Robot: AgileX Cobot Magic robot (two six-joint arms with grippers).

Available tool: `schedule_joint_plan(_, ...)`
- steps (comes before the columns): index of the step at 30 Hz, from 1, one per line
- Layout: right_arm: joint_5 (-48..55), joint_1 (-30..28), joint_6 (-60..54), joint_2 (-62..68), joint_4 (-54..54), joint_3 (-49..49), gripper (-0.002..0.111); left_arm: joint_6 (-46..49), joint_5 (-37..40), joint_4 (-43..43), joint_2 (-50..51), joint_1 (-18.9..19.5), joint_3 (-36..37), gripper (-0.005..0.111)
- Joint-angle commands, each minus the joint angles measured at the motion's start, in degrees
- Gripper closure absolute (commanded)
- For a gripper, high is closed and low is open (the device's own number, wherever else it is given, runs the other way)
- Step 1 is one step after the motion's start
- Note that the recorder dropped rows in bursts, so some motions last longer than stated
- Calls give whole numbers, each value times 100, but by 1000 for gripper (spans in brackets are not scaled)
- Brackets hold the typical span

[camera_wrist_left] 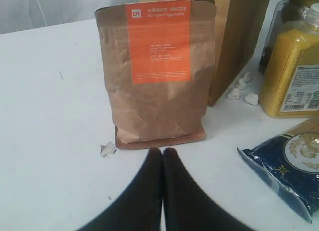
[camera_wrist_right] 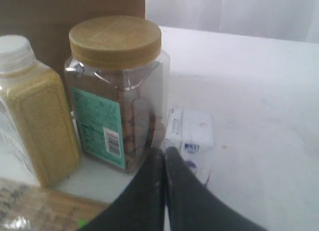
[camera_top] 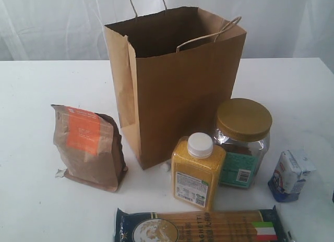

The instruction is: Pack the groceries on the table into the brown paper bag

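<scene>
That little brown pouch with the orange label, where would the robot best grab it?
Probably the folded top of the kraft pouch, from above, jaws spanning front to back: it stands upright and looks thinnest there, its face too broad. The left gripper, shut now, sits nearest.

Left gripper (camera_wrist_left: 162,150): two matte black fingers (camera_wrist_left: 144,191), smooth, wide at the base and tapering to rounded tips, with only a thin seam between them. Right gripper (camera_wrist_right: 164,150): same build, black fingers (camera_wrist_right: 187,196) with a slightly greyer sheen, rounded tips, narrow dark line down the middle. Surfaces plain. Only the finger ends show in either wrist view.
</scene>
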Motion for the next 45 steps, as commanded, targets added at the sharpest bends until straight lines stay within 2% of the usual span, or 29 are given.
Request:
schedule_joint_plan(1, -1708, -14, 766, -39, -67, 15, 108, -36, 5, -29, -30, 26, 15, 107)
schedule_joint_plan(6, -2679, -14, 859, -39, -89, 15, 108, -36, 5, -29, -30, 26, 15, 107)
schedule_joint_plan(11, -2951, -14, 1473, -39, -89, -51, 108, -36, 5, -29, -30, 26, 15, 107)
schedule_joint_plan(17, -3184, -14, 2892, -39, -114, -67, 108, -36, 5, -29, -30, 26, 15, 107)
schedule_joint_plan(20, -2997, -14, 2906, -39, -236, -254, 108, -36, 5, -29, -30, 26, 15, 107)
schedule_joint_plan(24, -1763, -14, 2673, -39, -733, -1042, 108, -36, 5, -29, -30, 26, 15, 107)
schedule_joint_plan(27, -529, -14, 2294, 388, -454, -1844, 108, -36, 5, -29, -30, 26, 15, 107)
schedule_joint_plan(31, 1289, -14, 80, 1508, 919, -3047, 108, -36, 5, -29, -30, 26, 15, 107)
schedule_joint_plan(35, 2562, -14, -1791, 2641, 1630, -4044, 108, -36, 5, -29, -30, 26, 15, 107)
schedule_joint_plan(38, 3169, -14, -2415, 3465, 2044, -4725, 98, -36, 5, -29, -30, 26, 15, 107)
schedule_joint_plan(41, 3498, 72, -2605, 4068, 2446, -5100, 72, -36, 5, -29, -30, 26, 15, 107)
schedule_joint_plan(42, 3584, 117, -2818, 4301, 2659, -5181, 59, -36, 5, -29, -30, 26, 15, 107)
schedule_joint_plan(45, 3556, 390, -3510, 4961, 2970, -5287, 38, -36, 5, -29, -30, 26, 15, 107)
